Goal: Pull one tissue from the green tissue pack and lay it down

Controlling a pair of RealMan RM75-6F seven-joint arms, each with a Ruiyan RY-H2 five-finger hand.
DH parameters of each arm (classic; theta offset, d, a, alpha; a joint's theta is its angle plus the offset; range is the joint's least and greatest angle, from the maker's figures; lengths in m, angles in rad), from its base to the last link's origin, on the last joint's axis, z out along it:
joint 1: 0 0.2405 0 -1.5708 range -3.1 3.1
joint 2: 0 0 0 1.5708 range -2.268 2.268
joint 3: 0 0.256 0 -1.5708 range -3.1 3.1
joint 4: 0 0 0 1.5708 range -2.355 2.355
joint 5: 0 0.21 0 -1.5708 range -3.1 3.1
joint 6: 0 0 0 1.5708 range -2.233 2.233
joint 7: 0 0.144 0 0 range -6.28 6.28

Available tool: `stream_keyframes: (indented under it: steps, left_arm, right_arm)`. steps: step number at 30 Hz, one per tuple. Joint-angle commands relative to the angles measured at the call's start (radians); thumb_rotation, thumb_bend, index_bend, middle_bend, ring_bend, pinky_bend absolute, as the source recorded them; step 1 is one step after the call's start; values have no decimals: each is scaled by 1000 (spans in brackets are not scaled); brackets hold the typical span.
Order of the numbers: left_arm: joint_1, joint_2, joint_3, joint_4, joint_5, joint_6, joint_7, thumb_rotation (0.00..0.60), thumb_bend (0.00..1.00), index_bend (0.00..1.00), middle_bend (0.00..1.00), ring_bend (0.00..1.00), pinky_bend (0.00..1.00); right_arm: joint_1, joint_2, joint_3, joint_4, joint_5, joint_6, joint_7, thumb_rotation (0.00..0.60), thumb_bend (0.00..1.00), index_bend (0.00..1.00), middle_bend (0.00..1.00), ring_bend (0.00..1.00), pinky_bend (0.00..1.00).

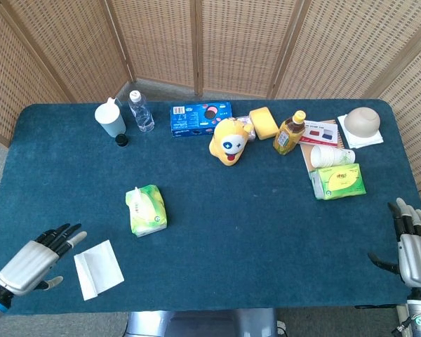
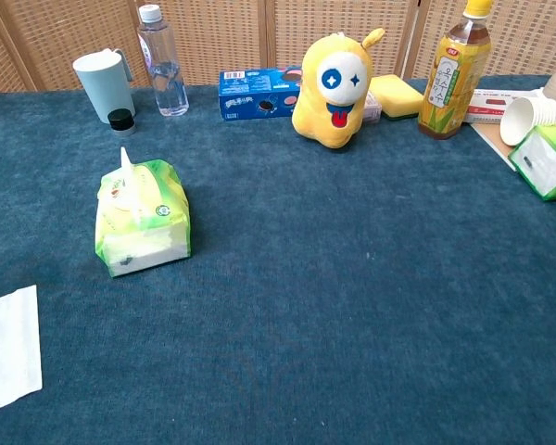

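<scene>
The counter (image 1: 266,232) bears the green tissue pack (image 1: 146,210), one sheet poking from its slot. The tissue (image 1: 98,269) lies flat near the front edge, just beside the left robot hand (image 1: 36,258), fingers spread and empty; a careless sweep could drag it off. The right robot hand (image 1: 411,242) rests spread, empty.

left hand (image 1: 35,257) spread, right hand (image 1: 411,244) spread
</scene>
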Motion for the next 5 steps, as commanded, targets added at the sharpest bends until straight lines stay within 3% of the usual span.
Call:
stream_keyframes:
  steps: [1,5]
  left_arm:
    - [47,68,-43,-115,-90,75,0,600,0,0,0,0,169]
    - [89,79,-78,-168,-161,129,10,600,0,0,0,0,160]
  right_arm:
    - [0,-1,0,1,-1,2,-3,600,0,0,0,0,0]
    - [1,-2,0,2,-2,3,-5,600,0,0,0,0,0]
